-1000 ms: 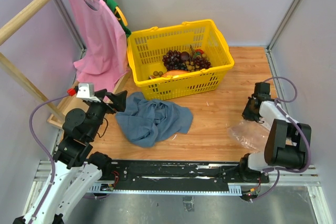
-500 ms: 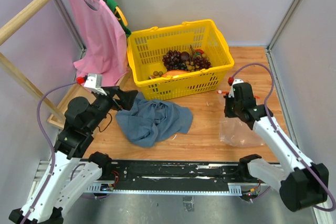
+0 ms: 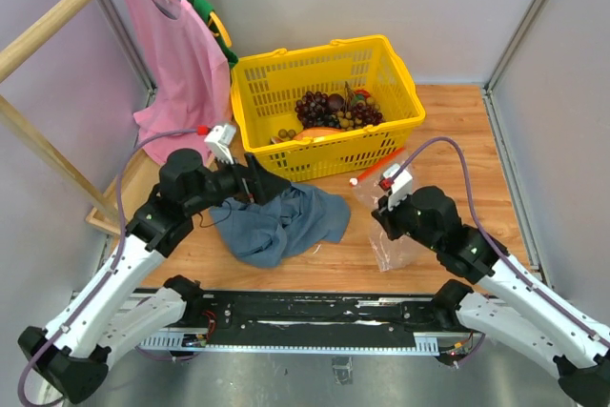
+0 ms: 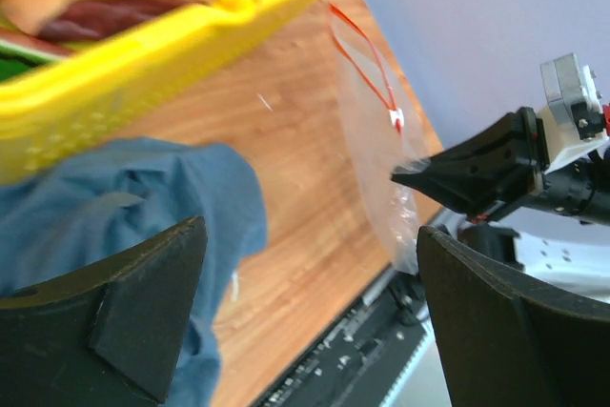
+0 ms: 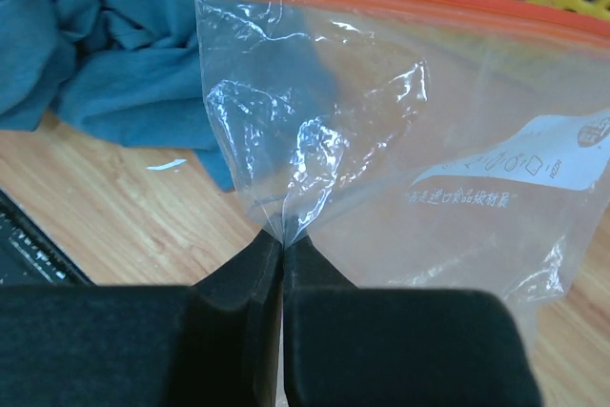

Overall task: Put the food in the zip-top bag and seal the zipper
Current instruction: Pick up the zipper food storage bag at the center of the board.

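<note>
Reaching forward: right gripper [image 5: 283,240] pinches zip-top bag [image 5: 400,131]; left gripper [image 4: 310,235] gapes.
Only right wrist view shows white label [image 5: 543,154].

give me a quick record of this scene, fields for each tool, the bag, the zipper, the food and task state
right tool: shut, pinching the zip-top bag by its clear plastic, away from the zipper
left tool: open, empty, over the blue-grey cloth beside the yellow basket
zipper: orange-red strip along the bag's far edge; open or sealed, cannot tell
food: dark purple grapes and fruit wedge, both in the basket
task state: nothing bagged yet
</note>
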`<state>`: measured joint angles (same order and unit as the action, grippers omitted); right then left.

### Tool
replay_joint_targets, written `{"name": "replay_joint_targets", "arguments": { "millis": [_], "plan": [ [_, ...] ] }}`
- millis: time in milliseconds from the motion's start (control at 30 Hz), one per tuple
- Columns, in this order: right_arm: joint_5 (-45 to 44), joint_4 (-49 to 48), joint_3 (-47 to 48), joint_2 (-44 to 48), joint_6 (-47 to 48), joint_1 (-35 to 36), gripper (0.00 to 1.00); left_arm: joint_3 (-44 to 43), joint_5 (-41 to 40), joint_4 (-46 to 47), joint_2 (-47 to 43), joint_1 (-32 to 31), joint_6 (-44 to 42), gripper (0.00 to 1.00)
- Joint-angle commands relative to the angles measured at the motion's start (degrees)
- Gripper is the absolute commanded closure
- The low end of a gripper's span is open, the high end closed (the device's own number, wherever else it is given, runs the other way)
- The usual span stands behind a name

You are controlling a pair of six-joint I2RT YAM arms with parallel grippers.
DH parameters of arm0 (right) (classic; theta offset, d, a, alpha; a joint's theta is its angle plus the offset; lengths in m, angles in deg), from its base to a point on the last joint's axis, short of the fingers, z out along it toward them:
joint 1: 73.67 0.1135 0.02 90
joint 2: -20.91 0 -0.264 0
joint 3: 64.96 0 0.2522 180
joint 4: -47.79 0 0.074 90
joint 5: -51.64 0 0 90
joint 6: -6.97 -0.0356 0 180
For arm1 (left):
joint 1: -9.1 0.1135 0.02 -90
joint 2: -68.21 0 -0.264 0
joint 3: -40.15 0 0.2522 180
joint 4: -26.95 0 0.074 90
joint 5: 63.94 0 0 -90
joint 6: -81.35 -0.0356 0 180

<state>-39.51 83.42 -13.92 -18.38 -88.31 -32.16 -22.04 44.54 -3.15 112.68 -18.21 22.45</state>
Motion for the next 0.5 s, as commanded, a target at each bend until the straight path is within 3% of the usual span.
{"name": "replay_joint_targets", "arguments": {
  "millis": [0,267,467],
  "plan": [
    [-2.5,-5.8,-1.6,1.9,5.2,7.3,0.99,-1.6,-1.3,3.1,2.7,-8.0,4.4,0.05],
    [-7.5,-11.5,-2.9,0.9,9.4,18.8,0.99,-3.6,-4.0,6.2,7.8,-13.0,7.8,0.09],
    [-9.9,-15.0,-3.3,-2.2,10.3,23.4,0.99,-3.6,-6.2,8.2,12.9,-17.4,9.3,0.13]
  ]
}}
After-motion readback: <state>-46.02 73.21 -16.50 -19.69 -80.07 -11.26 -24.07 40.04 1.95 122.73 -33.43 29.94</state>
